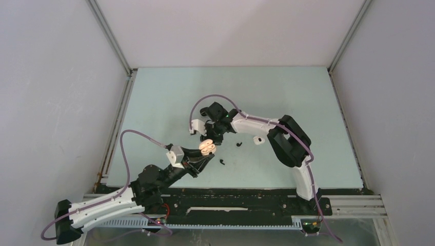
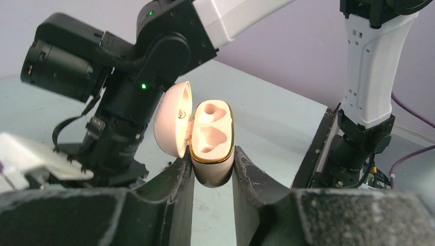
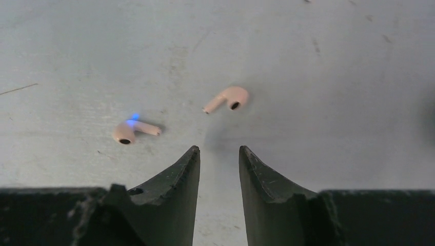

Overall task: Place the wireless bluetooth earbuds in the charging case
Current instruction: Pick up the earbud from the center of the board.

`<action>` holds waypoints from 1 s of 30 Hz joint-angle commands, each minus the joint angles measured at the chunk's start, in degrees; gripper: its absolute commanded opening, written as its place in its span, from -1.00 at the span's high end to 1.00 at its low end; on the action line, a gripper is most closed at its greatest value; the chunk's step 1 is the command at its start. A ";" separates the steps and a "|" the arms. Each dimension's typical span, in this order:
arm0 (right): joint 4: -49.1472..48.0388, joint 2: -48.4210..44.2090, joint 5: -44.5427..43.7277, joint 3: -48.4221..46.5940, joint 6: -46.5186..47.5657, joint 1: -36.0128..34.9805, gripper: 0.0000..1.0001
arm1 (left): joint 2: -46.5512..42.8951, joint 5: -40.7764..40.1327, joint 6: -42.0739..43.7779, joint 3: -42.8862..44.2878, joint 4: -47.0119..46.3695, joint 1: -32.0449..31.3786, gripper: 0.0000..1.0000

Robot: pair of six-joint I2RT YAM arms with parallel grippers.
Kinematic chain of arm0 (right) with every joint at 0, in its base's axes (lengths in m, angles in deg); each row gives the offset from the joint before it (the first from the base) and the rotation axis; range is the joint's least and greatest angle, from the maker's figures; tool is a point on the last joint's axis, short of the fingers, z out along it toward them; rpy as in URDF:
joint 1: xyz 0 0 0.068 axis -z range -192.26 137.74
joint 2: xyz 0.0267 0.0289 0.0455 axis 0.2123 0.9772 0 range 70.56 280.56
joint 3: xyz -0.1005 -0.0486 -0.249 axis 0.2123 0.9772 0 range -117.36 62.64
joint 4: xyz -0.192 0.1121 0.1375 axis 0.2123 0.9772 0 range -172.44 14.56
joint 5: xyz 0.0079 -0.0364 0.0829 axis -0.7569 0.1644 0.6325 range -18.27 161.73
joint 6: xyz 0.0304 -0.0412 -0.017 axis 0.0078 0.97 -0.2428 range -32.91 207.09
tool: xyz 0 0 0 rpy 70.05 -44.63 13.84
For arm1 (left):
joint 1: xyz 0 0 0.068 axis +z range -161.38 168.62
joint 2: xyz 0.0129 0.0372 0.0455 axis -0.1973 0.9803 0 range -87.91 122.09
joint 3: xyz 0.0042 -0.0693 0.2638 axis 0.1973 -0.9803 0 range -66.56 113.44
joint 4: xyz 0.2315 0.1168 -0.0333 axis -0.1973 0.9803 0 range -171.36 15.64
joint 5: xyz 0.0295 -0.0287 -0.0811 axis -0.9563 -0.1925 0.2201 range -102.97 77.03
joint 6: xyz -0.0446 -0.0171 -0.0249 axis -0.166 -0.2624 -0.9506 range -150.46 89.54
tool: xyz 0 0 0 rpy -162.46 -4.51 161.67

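My left gripper (image 2: 213, 160) is shut on a pale pink charging case (image 2: 211, 154), held upright above the table. Its lid (image 2: 172, 120) hangs open to the left, and both moulded sockets are bare. From above, the case (image 1: 206, 147) sits just below my right gripper (image 1: 215, 136). Two pale pink earbuds lie on the table in the right wrist view: one (image 3: 229, 98) just ahead of the fingertips, the other (image 3: 130, 131) to the left with a blue light. My right gripper (image 3: 219, 150) hovers open behind them, with nothing between its fingers.
Two small black earbuds (image 1: 238, 144) (image 1: 221, 162) lie on the pale green table (image 1: 287, 92), right of the case. A small white case-like object (image 1: 258, 139) rests by the right arm's forearm. The right arm's wrist (image 2: 138, 77) looms close behind the held case.
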 commanded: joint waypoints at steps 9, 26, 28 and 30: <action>-1.17 1.85 -3.40 -1.39 0.40 -3.92 0.26 | -0.29 -0.32 -0.36 1.39 -0.71 -0.37 0.99; 3.79 4.90 3.94 -4.11 -2.49 -5.64 0.24 | 1.83 0.02 -0.90 1.87 -1.35 -0.81 0.99; 4.19 4.86 4.01 -3.85 -2.63 -5.44 0.24 | 1.79 -0.01 -0.74 1.99 -1.14 -0.81 0.99; 4.79 4.65 4.53 -3.53 -2.88 -5.05 0.24 | 1.75 -0.02 -0.64 2.01 -1.06 -0.81 0.99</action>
